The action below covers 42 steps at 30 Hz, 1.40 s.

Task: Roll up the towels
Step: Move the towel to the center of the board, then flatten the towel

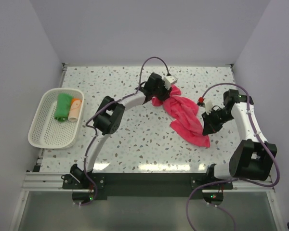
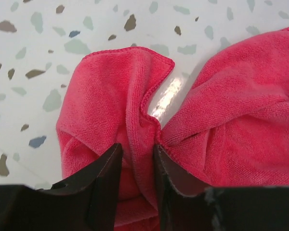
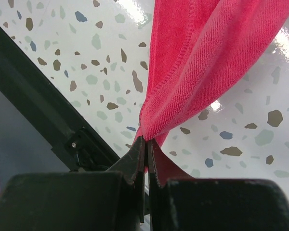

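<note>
White speckled tabletop between pale walls carries the pink-red towel [image 1: 185, 118], bunched in a diagonal band from far centre to near right. Its far end sits in the left gripper [image 2: 137, 154], fingers narrow with a fold of cloth filling the gap. Its near right corner is pinched in the right gripper [image 3: 147, 144], jaws nearly together. Far left, the green towel [image 1: 63, 107] and peach towel [image 1: 75, 109] lie rolled in a white basket [image 1: 38, 120].

Bright, even light; glare on tabletop [image 1: 168, 166]
</note>
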### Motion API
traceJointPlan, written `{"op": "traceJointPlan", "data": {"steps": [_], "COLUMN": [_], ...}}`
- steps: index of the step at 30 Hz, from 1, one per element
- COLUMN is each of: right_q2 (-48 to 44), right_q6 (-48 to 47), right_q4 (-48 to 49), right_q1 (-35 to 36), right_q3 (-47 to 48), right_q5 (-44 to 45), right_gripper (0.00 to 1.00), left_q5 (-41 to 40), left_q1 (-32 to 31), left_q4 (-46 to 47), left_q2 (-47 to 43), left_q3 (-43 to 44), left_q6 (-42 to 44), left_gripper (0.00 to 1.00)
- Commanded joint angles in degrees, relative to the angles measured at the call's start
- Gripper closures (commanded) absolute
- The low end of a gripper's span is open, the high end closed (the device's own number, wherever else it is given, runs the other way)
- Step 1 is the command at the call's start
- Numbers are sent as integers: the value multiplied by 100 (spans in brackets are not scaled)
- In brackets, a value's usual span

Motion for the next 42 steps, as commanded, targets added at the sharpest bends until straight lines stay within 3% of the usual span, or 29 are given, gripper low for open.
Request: {"op": "traceJointPlan", "data": {"steps": [1,4,7,9,15,17,19,21,24,27,32,42], "right_q2": [36,63,1,62,686,1027,1257,1521,1723,1768,1768,1741], "right_q6": [-42,-60,-51,1,124,142,107,72,54,89,124,168], "right_q4": [133,169,291,423,704,740,687,643,617,634,643,696], "right_q1": [-24,-24,-41,-32,-32,-24,3,12,29,20,29,29], "right_q3": [42,-11,-72,-55,314,506,656,797,894,912,912,859], "right_q5": [-2,85,270,332,236,61,-63,-178,-266,-292,-213,-99], "right_gripper": [100,100,100,100,100,100,100,100,100,100,100,100], "left_q5": [178,293,82,12,-76,46,178,371,477,653,627,-40], "left_q1": [300,327,423,485,502,537,703,888,1144,1153,1109,731], "left_q4": [-556,-729,-1021,-1143,-1452,-1539,-1715,-1742,-2047,-2312,-2602,-2323], "left_q2": [-675,-1080,-1449,-1844,-3285,-3863,-4225,-4630,-4658,-4246,-3367,-2953], "left_q3": [-541,-1043,-1456,-2044,-4197,-4767,-4937,-4877,-4237,-3507,-2759,-3012], "left_q6": [304,522,533,471,515,559,690,752,1102,1700,1991,2220], "left_gripper": [61,62,69,75,81,77,60,48,42,42,42,37]}}
